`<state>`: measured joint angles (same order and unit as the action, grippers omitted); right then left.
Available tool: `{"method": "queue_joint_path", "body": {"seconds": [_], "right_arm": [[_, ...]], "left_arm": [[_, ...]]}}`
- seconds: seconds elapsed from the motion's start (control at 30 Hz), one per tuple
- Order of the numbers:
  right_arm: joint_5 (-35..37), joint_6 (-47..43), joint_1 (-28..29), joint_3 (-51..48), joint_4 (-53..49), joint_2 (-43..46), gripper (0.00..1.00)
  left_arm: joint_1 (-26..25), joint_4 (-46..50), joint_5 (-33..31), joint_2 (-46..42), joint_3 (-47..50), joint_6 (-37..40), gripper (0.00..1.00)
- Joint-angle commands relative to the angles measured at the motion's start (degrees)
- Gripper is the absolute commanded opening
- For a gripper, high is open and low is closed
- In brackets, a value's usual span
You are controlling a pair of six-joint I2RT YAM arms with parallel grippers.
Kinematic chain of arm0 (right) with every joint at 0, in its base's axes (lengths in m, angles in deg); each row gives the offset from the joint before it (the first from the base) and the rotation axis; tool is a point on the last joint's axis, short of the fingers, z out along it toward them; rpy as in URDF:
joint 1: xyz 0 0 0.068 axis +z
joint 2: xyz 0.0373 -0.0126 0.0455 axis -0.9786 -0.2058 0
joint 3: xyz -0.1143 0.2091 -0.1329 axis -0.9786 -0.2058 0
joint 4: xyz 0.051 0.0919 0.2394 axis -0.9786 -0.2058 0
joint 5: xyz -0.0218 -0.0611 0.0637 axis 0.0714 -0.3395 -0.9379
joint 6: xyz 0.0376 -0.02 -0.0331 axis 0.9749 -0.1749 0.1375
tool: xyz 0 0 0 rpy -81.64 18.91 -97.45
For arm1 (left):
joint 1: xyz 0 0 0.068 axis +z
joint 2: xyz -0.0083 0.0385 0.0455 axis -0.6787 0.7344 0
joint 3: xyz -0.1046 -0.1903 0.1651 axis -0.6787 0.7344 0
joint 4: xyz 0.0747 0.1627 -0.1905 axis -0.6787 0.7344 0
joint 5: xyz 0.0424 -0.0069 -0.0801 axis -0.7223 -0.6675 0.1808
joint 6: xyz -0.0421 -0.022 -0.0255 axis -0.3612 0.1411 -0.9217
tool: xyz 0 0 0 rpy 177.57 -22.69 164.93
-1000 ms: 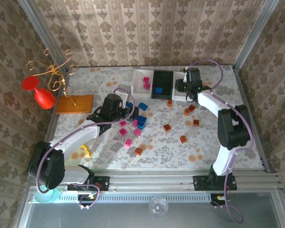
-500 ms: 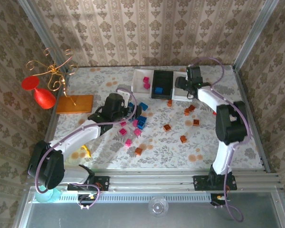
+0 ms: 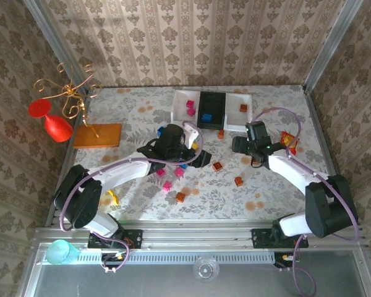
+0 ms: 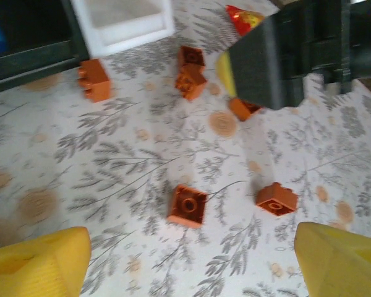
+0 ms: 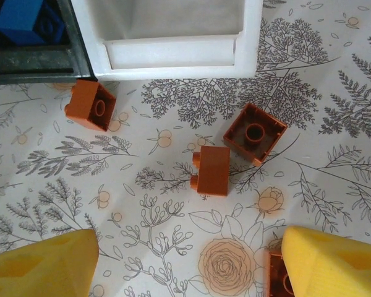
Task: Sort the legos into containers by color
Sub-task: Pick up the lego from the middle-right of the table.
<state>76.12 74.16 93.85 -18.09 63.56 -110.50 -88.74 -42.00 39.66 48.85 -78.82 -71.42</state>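
Both grippers open; you hold nothing.
Your left gripper (image 4: 191, 260) and right gripper (image 5: 185, 263) hang with jaws spread over loose orange legos (image 5: 211, 170) on the table (image 3: 136, 105), just near of the containers (image 3: 177, 102) at far centre.

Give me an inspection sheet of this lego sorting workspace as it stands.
Surface: floral cloth, loose orange legos and pink legos mid-table.
Job's things: left white tray holds pink bricks; black tray one blue lego; right white tray one orange brick.
Clutter: snack packet, orange board, red glass.
Grippers: left gripper and right gripper open, fingers empty.
Cables: purple cable looped along each arm.
Surroundings: wallpapered walls, metal frame.
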Motion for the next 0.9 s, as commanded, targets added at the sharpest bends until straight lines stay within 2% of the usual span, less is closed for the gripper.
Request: {"method": "queue_joint_path", "body": {"seconds": [0.0,0.17,0.3,0.53,0.87], "right_arm": [[4.6,1.4,0.4,0.6,0.1,-3.9,0.74],[5.1,1.0,-0.4,3.6,1.2,-10.2,0.62],[3.5,1.6,-1.5,5.1,3.9,-14.0,0.57],[2.6,0.8,-1.6,10.2,2.7,-20.1,0.48],[4.5,0.5,-1.7,15.9,-2.0,-24.2,0.43]], "left_arm": [[0.0,-2.6,0.8,1.3,-2.1,-2.5,0.85],[-1.8,-7.1,-3.1,2.5,1.0,-2.6,0.85],[-2.3,-11.0,-4.8,2.6,3.7,-2.9,0.85],[-2.5,-11.1,-6.9,0.2,6.2,-1.9,0.85],[-2.6,-9.0,-11.7,-4.2,8.3,-0.3,0.86]]}}
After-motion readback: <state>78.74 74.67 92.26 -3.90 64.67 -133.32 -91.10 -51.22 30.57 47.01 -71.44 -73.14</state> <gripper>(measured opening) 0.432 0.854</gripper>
